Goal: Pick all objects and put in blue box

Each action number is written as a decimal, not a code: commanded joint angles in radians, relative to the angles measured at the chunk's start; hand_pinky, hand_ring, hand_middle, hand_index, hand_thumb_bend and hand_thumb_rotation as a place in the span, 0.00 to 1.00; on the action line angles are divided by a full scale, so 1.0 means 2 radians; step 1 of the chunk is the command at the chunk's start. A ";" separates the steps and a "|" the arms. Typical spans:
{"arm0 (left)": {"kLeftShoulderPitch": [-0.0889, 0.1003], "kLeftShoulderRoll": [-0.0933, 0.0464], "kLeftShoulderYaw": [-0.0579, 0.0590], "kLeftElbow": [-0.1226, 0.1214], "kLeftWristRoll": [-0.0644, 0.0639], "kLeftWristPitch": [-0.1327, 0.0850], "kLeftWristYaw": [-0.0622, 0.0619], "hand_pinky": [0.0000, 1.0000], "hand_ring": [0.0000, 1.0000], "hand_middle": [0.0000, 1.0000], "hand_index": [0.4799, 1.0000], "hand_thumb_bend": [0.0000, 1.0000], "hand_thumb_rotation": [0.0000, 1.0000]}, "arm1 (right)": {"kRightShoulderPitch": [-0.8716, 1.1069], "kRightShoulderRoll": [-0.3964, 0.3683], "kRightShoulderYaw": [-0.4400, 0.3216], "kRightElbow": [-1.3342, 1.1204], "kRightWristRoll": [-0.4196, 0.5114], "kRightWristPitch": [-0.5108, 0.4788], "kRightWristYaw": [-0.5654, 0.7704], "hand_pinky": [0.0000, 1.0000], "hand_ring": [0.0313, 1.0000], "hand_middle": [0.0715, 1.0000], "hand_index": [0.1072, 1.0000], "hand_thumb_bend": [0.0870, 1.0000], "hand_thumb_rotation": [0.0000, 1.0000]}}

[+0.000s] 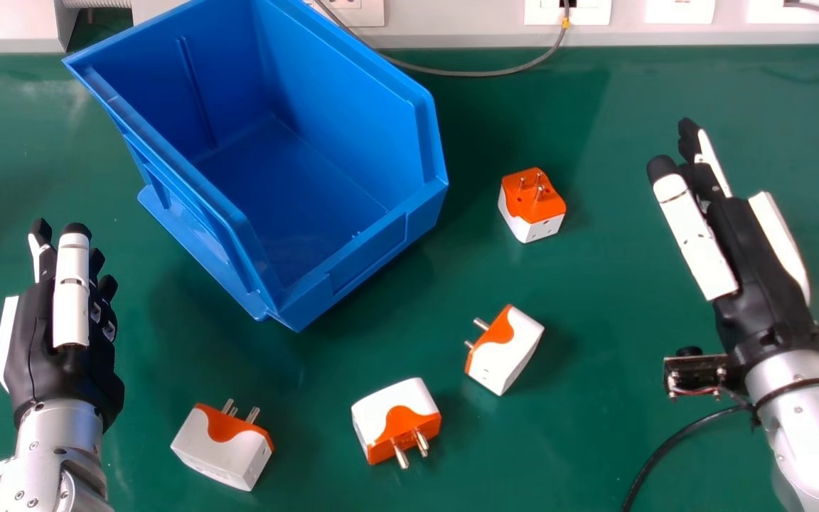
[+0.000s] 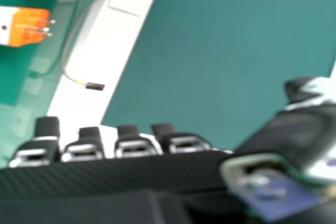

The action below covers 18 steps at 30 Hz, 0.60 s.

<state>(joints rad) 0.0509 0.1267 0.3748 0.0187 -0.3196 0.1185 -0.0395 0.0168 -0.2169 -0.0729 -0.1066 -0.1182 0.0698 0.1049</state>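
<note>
On the green table (image 1: 594, 441), four orange-and-white plugs lie outside the blue box (image 1: 370, 252): one (image 1: 530, 203) pins up just beside its right side, one (image 1: 512, 352) nearer the robot, and two (image 1: 397, 419) (image 1: 221, 444) near the head view's bottom edge. The left hand (image 1: 70, 306) and right hand (image 1: 761, 263) are empty, fingers extended. Each plug looks light, its shell hard and probably a little slippery, unlikely to dent under a firm squeeze. The flat white sides seem the best hold, clear of the stiff metal pins, which could catch a finger or tip the plug.
</note>
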 commanded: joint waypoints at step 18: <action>-0.003 -0.015 -0.014 -0.002 0.014 -0.020 0.007 1.00 1.00 1.00 0.99 0.16 0.85 | -0.020 -0.006 0.007 0.013 -0.049 -0.014 -0.038 0.92 0.99 0.98 0.96 0.13 0.78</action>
<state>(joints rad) 0.0511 0.0954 0.3495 0.0269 -0.3030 0.1007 -0.0219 0.0126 -0.2172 -0.0615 -0.0668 -0.2041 0.0377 0.0495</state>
